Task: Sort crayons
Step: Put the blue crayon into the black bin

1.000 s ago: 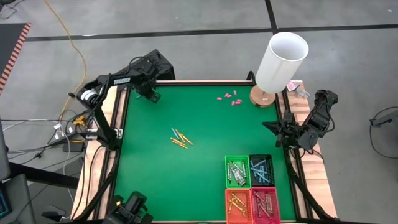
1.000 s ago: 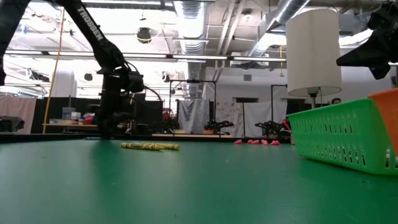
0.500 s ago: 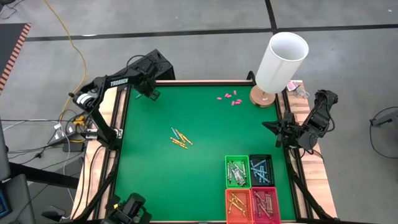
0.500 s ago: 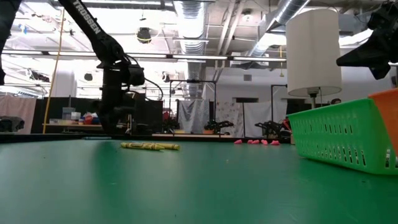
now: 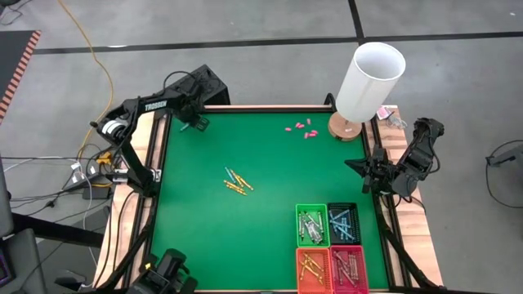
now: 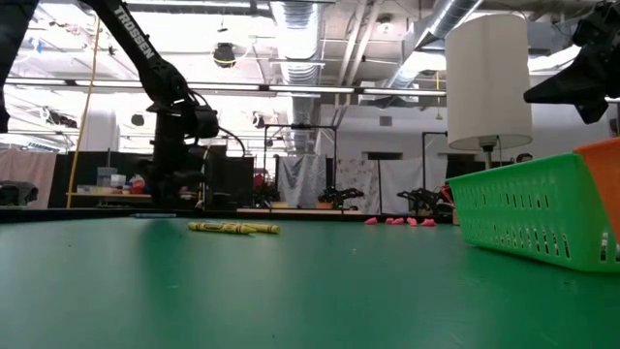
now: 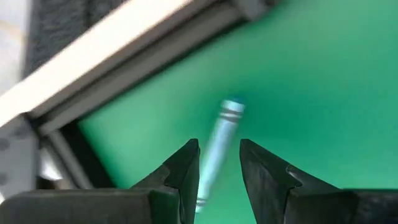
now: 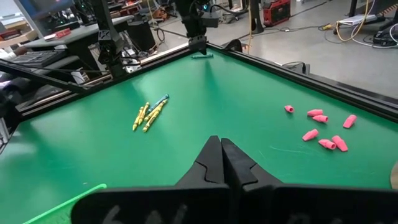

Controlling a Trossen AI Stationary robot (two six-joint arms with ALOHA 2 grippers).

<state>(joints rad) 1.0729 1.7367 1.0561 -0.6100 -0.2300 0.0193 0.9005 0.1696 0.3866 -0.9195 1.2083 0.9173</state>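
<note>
Left wrist view: left gripper [image 7: 219, 168] open, straddling a light blue crayon [image 7: 221, 137] lying flat at the table's far-left corner; nothing gripped yet.
Crayon judged light, stiff, waxy-slick, snappable: pinch mid-barrel, gently. Since 1.0 s ago the left arm has shifted slightly toward that corner; right gripper [image 8: 221, 163] closed, empty, unmoved at the right edge.

White lamp [image 5: 369, 80] far corner; pink stubs [image 5: 301, 128] beside.
</note>
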